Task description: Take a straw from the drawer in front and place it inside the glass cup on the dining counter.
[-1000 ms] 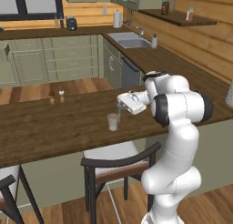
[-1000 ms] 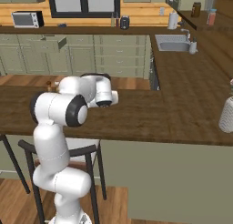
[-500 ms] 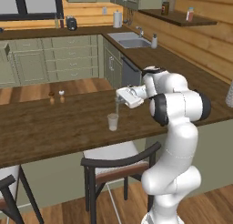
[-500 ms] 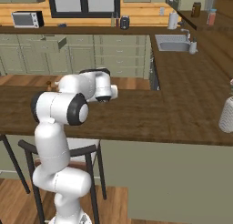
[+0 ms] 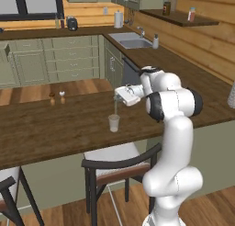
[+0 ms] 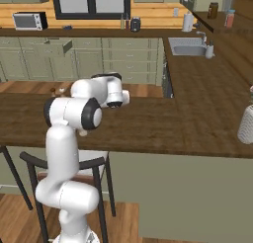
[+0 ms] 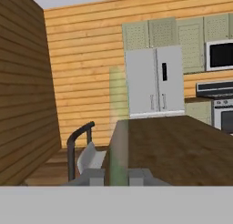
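Straw [image 5: 115, 105] held upright in the closed gripper [image 5: 117, 97], hanging right above the glass cup [image 5: 114, 123] on the dining counter [image 5: 55, 133]; lower tip looks just over the cup mouth, can't tell if it's inside yet. Left to right in the left base view: salt and pepper shakers [image 5: 57, 98] far left on the counter, well apart from the cup, then cup, then straw and claw, then white arm. Hand view: pale blurry straw [image 7: 117, 127] rising between the fingertips [image 7: 93, 177], counter beyond. Step in hand: placing, carry looks done. Next move, as I judge it: lower straight down keeping the straw centred over the cup, then release; off-centre and it could miss the rim or tip the cup.
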